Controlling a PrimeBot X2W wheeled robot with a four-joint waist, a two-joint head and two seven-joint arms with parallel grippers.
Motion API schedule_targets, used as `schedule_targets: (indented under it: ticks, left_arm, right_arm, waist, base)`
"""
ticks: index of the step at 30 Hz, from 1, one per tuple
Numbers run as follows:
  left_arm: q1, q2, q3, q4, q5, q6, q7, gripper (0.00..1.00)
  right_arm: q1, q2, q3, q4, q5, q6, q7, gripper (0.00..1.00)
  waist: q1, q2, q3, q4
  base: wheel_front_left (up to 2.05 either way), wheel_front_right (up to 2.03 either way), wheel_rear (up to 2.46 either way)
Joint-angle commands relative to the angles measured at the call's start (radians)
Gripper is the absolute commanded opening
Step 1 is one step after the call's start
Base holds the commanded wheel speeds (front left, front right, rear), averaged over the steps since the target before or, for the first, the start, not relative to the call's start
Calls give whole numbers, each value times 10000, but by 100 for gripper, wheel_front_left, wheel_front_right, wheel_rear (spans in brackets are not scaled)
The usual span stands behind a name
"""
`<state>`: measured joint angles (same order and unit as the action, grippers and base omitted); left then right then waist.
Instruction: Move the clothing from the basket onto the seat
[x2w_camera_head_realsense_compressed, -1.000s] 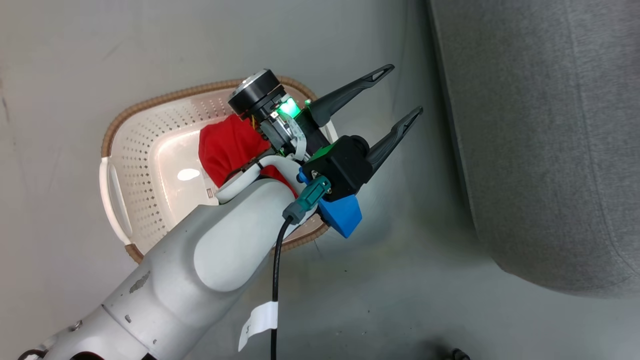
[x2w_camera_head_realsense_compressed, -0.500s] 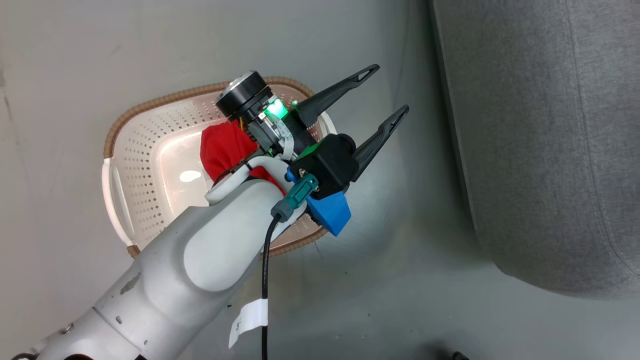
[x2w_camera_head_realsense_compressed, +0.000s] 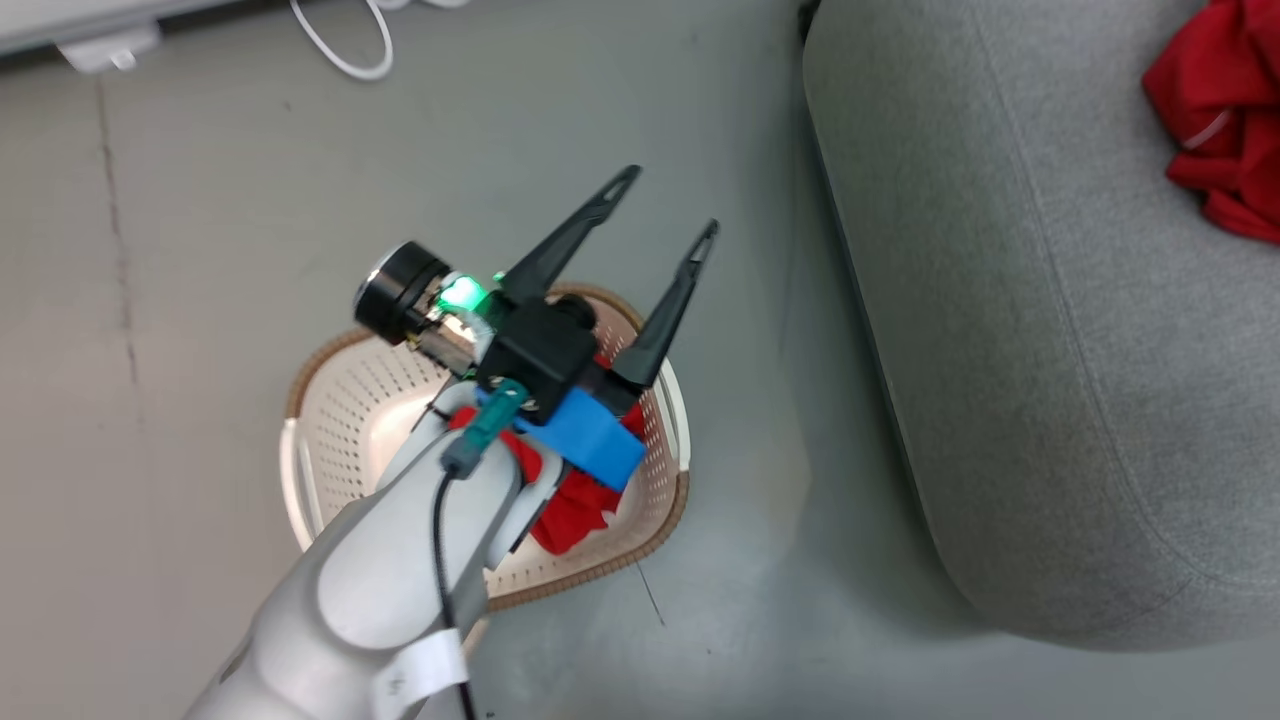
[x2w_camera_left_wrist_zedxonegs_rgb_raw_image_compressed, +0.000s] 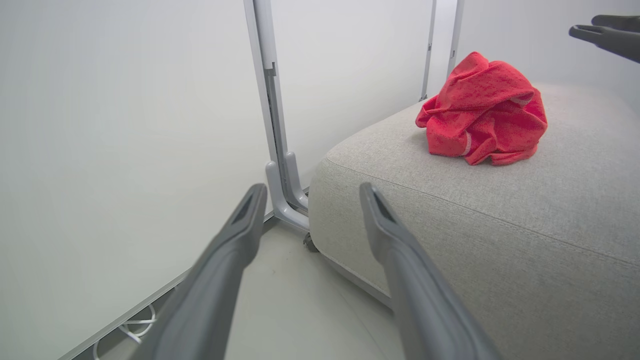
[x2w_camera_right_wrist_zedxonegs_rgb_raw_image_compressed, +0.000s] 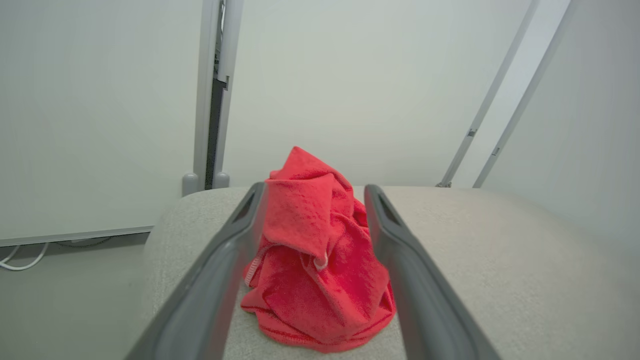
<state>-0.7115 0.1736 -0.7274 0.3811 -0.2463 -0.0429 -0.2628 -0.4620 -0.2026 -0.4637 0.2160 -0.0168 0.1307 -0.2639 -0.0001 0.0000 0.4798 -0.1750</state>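
Observation:
The cream basket stands on the grey floor left of the seat. One red garment lies in the basket, largely hidden under my left arm. Above the basket hovers my left gripper, open and holding nothing, fingers pointing past the far rim. A second red garment lies crumpled on the seat; the left wrist view has this garment beyond my open left gripper. My right gripper is open, low over the seat, with the crumpled garment just beyond its fingers.
A white cable loops on the floor by the wall at the back left. A grey metal post with a foot stands at the seat's far corner, against white wall panels. Grey floor separates basket and seat.
The head camera has swung: the basket sits lower in the picture and the seat's garment has come into view. My left gripper stays open, its fingers turned from the seat side toward the basket's far rim.

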Motion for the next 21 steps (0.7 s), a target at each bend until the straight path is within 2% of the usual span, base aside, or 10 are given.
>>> schedule_targets:
  ticks: [1,5,12,21]
  left_arm:
    - [306,4,334,-155,-106,110,-28,100]
    - [1122,37,1411,-579,-206,383,-27,100]
    - [2394,-88,3110,-1158,71,490,-28,100]
    - [3868,-487,4952,-1576,616,319,-28,100]
  right_arm:
    - [389,102,274,-381,-53,1,-8,100]
    - [916,435,1264,-1071,30,1,-8,100]
    - [1496,812,2614,-1504,339,1,-8,100]
    - [2286,1007,3613,-1288,528,1,-8,100]
  waist:
    - [1,0,-886,265]
    - [1,0,-1601,581]
    - [1,0,-2568,1299]
    - [1,0,-3287,1993]
  base:
    - [0,0,0]
    - [0,0,0]
    - [0,0,0]
    - [0,0,0]
